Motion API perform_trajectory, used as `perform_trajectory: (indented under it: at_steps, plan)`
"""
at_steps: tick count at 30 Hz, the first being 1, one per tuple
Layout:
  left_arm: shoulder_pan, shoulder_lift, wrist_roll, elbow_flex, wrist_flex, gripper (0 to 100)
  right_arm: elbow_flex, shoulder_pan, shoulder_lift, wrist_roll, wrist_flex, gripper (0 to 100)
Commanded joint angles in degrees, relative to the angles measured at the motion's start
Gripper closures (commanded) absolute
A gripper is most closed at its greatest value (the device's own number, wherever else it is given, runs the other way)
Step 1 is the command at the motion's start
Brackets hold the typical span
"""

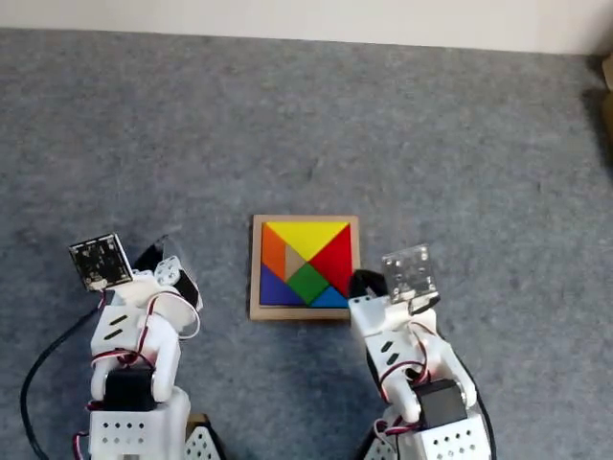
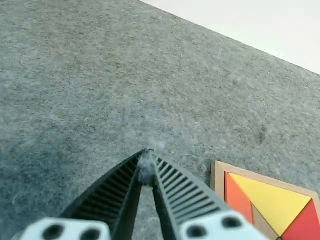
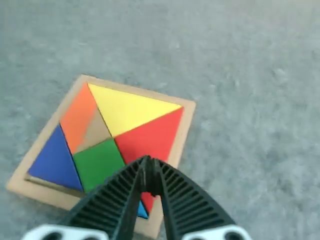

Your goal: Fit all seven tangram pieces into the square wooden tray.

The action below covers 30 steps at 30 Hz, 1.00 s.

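The square wooden tray (image 1: 256, 268) lies mid-table, holding a yellow triangle (image 1: 306, 237), red triangle (image 1: 335, 261), orange piece (image 1: 273, 254), blue triangle (image 1: 276, 289), green square (image 1: 307, 283), light blue piece (image 1: 332, 298) and small tan triangle (image 1: 295, 260), all flat inside it. My right gripper (image 3: 148, 167) is shut with nothing in it, hovering over the red triangle (image 3: 150, 140) near the tray's front right corner (image 1: 362, 282). My left gripper (image 2: 147, 162) is shut and holds nothing, above bare carpet left of the tray (image 2: 216, 176).
Grey carpet (image 1: 306, 125) covers the table on all sides of the tray. Both arm bases stand at the front edge. A pale strip of wall or floor (image 1: 383, 19) runs along the far edge.
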Motion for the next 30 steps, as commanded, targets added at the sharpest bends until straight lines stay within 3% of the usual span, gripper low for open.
perform_trajectory:
  at_steps: [1,10,20,26,30]
  plan:
    - [1.01,-0.31,-0.53,1.1,0.18,100,-0.22,2.15,-1.01,-0.53,1.36,99.2]
    - [1.01,-0.31,-0.53,1.1,1.14,100,7.78,4.7,-0.92,-0.53,3.91,99.2]
    - [1.45,-0.31,-0.53,1.1,6.33,100,9.36,4.7,-0.92,-0.53,15.08,99.3]
    - [7.43,-0.31,-12.75,1.1,18.9,100,9.36,4.97,-0.92,-0.53,21.49,99.3]
    - [7.87,-0.31,-18.37,1.1,25.23,100,9.36,9.63,-0.92,-0.53,21.76,99.3]
